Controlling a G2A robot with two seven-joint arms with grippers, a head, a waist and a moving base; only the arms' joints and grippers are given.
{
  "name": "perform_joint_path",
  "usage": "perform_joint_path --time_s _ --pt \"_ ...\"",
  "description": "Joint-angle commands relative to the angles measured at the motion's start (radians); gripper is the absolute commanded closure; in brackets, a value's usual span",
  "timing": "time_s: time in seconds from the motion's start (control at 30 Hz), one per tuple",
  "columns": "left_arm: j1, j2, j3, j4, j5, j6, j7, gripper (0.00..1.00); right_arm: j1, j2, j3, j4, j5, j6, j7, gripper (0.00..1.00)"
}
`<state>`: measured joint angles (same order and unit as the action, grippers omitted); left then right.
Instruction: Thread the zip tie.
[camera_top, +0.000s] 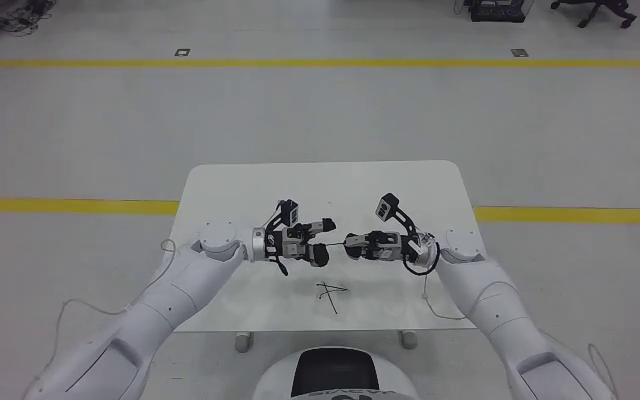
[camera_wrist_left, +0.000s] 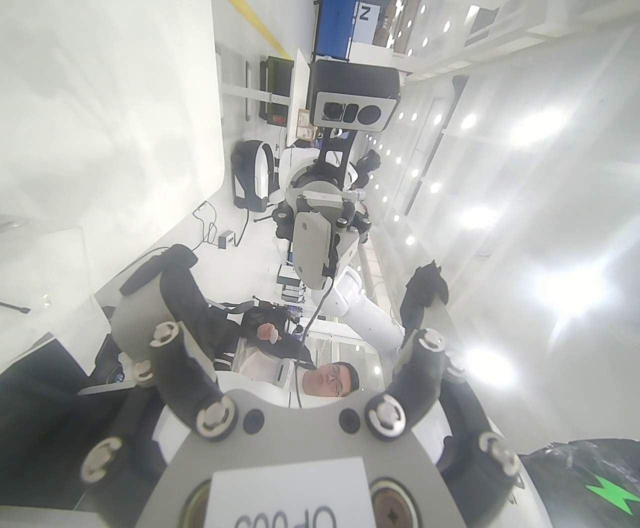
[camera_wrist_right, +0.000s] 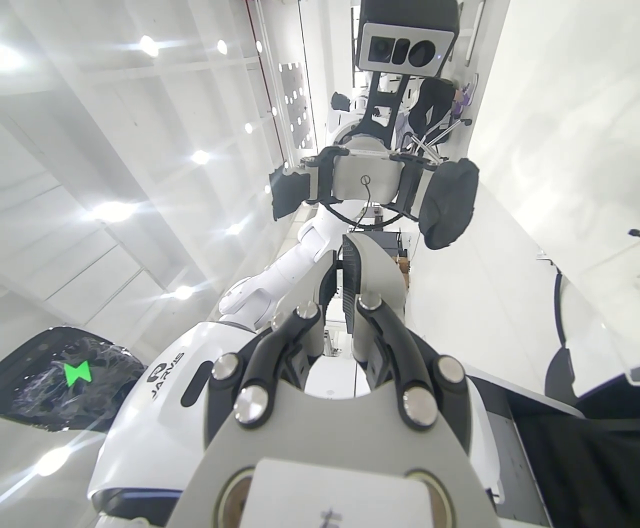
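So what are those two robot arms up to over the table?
Its two arms meet above the white table, trying to thread a zip tie. The right hand is pinched shut, seemingly on the thin tie, which points at the left hand. That hand is open wide, facing it. A few thin dark strips lie crossed on the table nearby.

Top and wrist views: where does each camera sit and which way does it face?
Top: above the arms, looking down at the table; both arms, left tool facing right tool.
Left wrist: on the left arm, looking past its open tool at the right tool.
Right wrist: on the right arm, past its shut tool at the left tool.
Shared: all show both tools.
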<state>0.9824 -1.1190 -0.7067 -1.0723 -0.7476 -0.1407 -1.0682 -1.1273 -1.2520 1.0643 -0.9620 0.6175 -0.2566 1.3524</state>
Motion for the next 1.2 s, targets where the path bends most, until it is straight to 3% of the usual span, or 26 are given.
perform_joint_path --time_s 0.0,0.17,0.3,0.5,0.57,0.7,1.17 --pt "0.000 -0.001 0.001 0.002 0.003 0.002 -0.006 0.09 0.002 0.000 -0.002 0.004 0.003 -0.002 0.002 1.00" --pt "-0.001 -0.004 0.003 0.005 0.006 0.003 -0.006 0.23 0.007 -0.002 -0.008 0.015 0.012 -0.003 0.007 1.00" --pt "-0.002 -0.008 0.003 0.012 0.001 0.002 -0.008 0.18 0.010 -0.003 -0.014 0.023 0.014 -0.006 0.011 1.00" --pt "-0.003 -0.011 -0.001 0.022 -0.008 -0.002 -0.018 0.23 0.014 -0.003 -0.019 0.030 0.014 -0.008 0.013 1.00" --pt "-0.003 -0.012 0.000 0.023 -0.007 -0.003 -0.021 0.27 0.015 -0.003 -0.020 0.032 0.015 -0.009 0.014 1.00" --pt "-0.002 -0.014 0.002 0.022 -0.002 -0.003 -0.026 0.50 0.016 -0.004 -0.023 0.035 0.017 -0.011 0.014 1.00" --pt "-0.002 -0.019 -0.001 0.027 0.001 -0.009 -0.040 0.69 0.027 -0.006 -0.039 0.057 0.002 -0.002 -0.014 1.00"
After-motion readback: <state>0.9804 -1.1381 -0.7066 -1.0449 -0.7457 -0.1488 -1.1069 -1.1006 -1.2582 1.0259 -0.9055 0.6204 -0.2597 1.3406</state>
